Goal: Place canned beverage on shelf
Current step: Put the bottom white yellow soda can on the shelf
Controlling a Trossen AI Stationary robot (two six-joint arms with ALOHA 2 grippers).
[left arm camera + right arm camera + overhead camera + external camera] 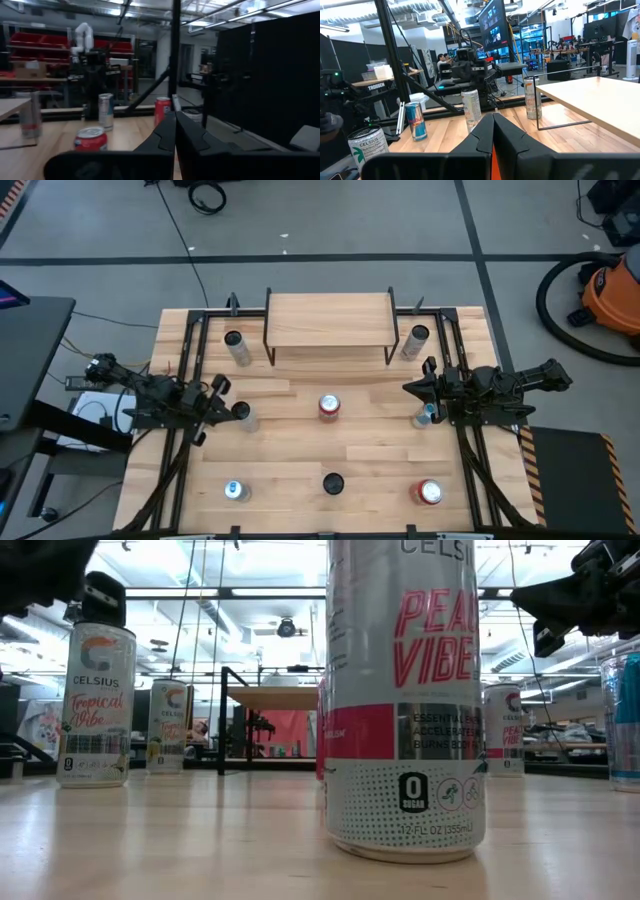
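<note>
The shelf (pixel 330 320), a light wooden board on thin black legs, stands at the table's far middle with nothing on it; it also shows in the low view (pixel 275 698). Several canned beverages stand upright on the tabletop: a red-topped can (pixel 329 407) at the centre, a dark-topped Peach Vibe can (pixel 333 483) close in the low view (pixel 405 700), and a red can (pixel 428 493) at the near right. My left gripper (pixel 222 388) hovers shut at the left, beside a can (pixel 243 415). At the right, my right gripper (pixel 408 388) hovers shut, next to a blue can (pixel 425 415).
One can (pixel 235 345) stands left of the shelf and another (pixel 417 340) to its right. A blue-topped can (pixel 235 491) stands at the near left. Black frame rails (pixel 190 350) run along both table sides. Bare tabletop lies in front of the shelf.
</note>
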